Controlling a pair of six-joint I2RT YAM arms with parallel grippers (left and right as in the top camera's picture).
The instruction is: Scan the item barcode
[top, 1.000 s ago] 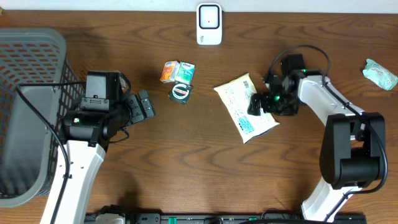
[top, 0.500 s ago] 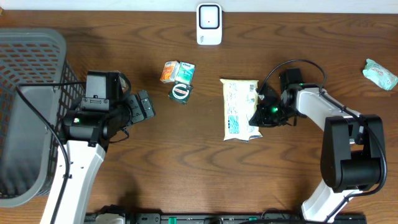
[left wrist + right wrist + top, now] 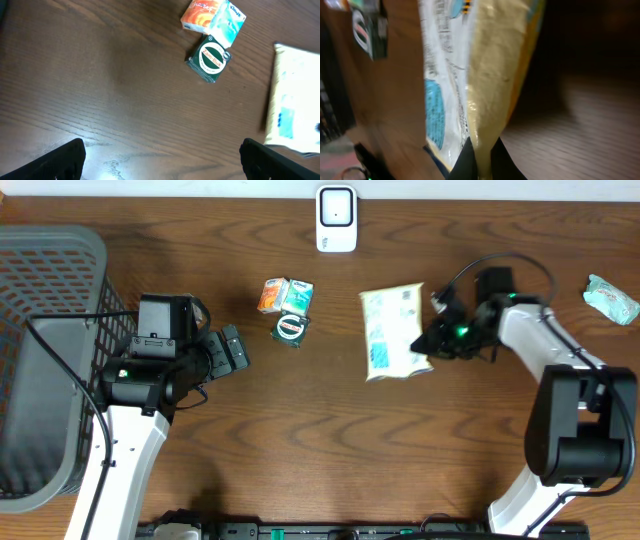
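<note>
My right gripper (image 3: 432, 340) is shut on the right edge of a white and yellow packet (image 3: 393, 332) with blue print. The packet hangs over the middle right of the table. In the right wrist view the packet (image 3: 485, 75) stands edge-on, its seam pinched between my black fingertips (image 3: 465, 162). No barcode shows clearly on it. A white scanner (image 3: 337, 218) stands at the back centre, beyond the packet. Low over bare wood at the left, my left gripper (image 3: 232, 352) is open and empty (image 3: 160, 160).
A grey mesh basket (image 3: 50, 360) fills the far left. An orange box (image 3: 271, 294), a teal box (image 3: 297, 295) and a green tin (image 3: 290, 329) lie left of the packet. A teal pouch (image 3: 611, 298) lies at the far right edge.
My right gripper has shut on the packet, turned it from slanted to lengthwise, and carried it a little toward the back. The left arm has not moved.
</note>
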